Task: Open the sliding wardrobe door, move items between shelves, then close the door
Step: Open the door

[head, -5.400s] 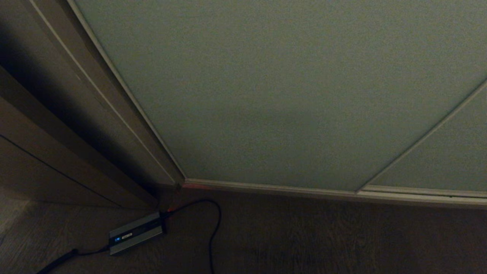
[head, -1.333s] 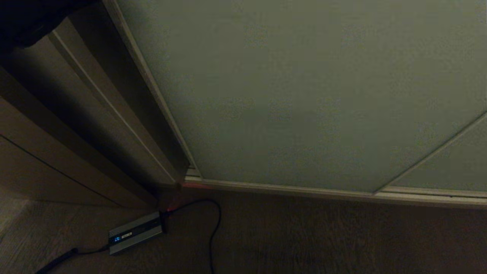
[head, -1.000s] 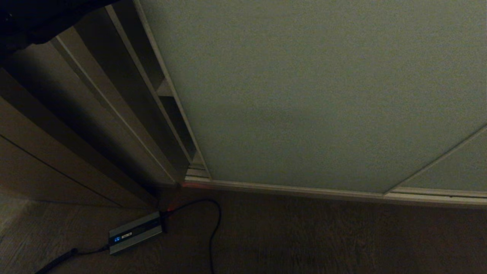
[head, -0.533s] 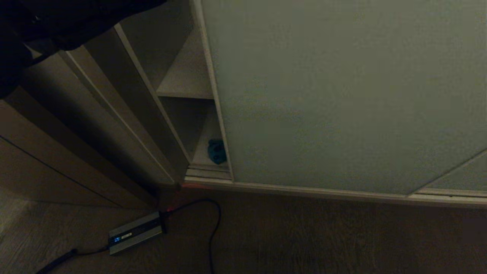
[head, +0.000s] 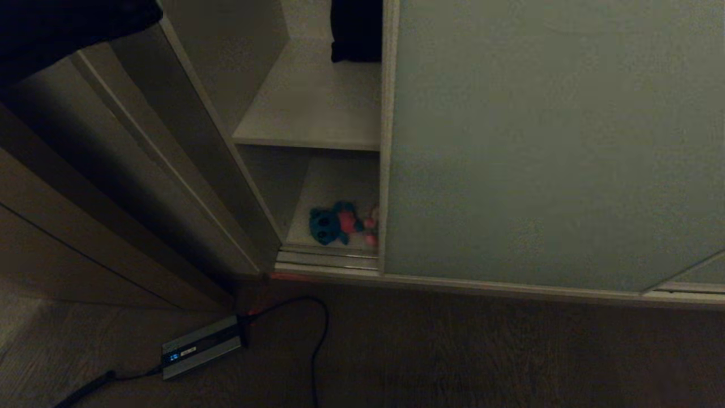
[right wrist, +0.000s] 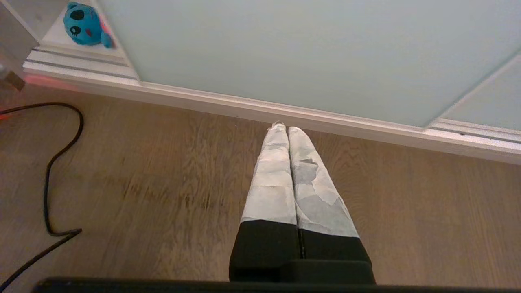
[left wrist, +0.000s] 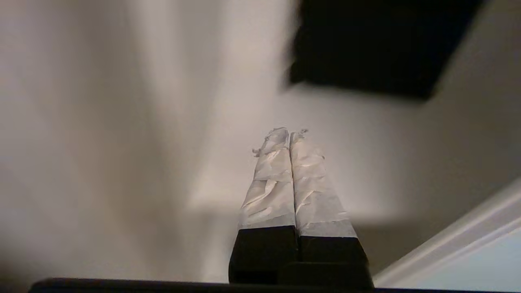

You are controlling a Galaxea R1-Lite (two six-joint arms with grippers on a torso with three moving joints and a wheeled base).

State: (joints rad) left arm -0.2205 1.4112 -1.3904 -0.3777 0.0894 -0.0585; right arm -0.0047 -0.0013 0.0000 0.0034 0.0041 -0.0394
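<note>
A small flat silver-and-black box [head: 201, 347] with a tiny blue light lies on the wood-grain floor [head: 453, 351], a black cable [head: 320, 334] looping from it. A black cushion [head: 355, 31] sits above, and a brown wood-grain panel [head: 68, 226] stands left

The sliding wardrobe door [head: 538, 141] is a matt, smooth pale grey-green panel edged with a thin light metal frame, and just left of it the shelves [head: 317, 113] are plain, smooth off-white boards. On the lower shelf beside the door's edge lies a soft blue plush toy [head: 325, 224]. Below the door the floor [right wrist: 163, 183] shows brown wood grain with a dull sheen, and both the left gripper [left wrist: 290, 132] and the right gripper [right wrist: 287, 128] have black fingers wrapped in crinkled whitish tape.
</note>
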